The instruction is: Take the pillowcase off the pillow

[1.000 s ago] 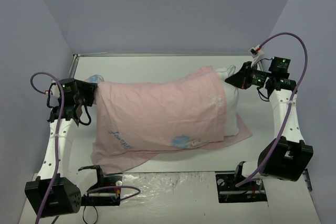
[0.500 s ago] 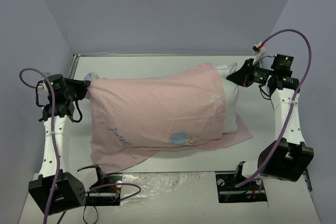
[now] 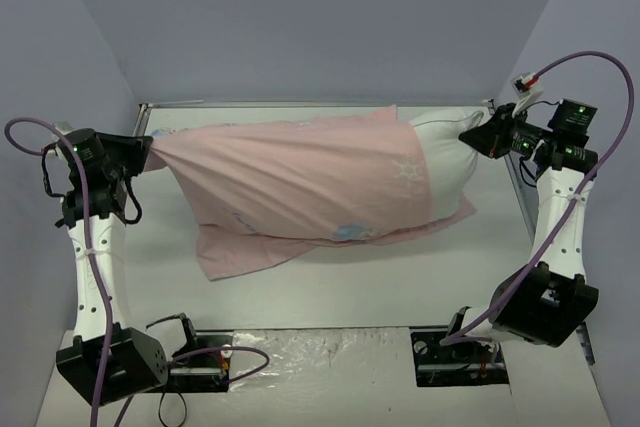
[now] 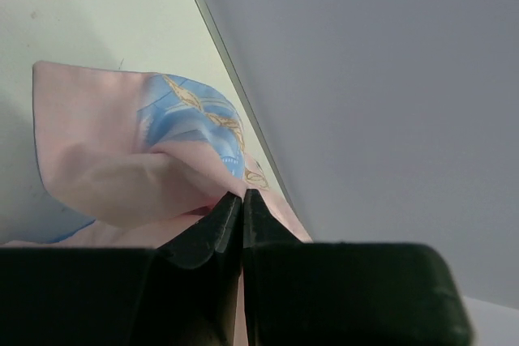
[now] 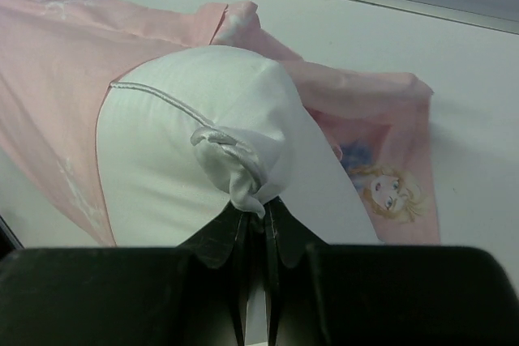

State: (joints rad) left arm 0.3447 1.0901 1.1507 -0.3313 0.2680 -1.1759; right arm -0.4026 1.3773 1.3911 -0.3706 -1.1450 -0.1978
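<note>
Clamps a pillowcase (image 3: 300,182) corner at 9 o'clock in the left gripper (image 4: 241,196) and a bare pillow (image 3: 445,172) corner at 3 o'clock in the right gripper (image 5: 259,204), stretched across the table (image 3: 400,292). Leaves open room toward 6 o'clock, little toward the 12 o'clock wall (image 3: 320,37). Hides most of the pillow inside pink fabric.

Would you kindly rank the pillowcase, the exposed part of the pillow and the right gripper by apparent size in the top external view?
1. the pillowcase, clearly largest.
2. the pillow, exposed end only.
3. the right gripper, smallest.
</note>
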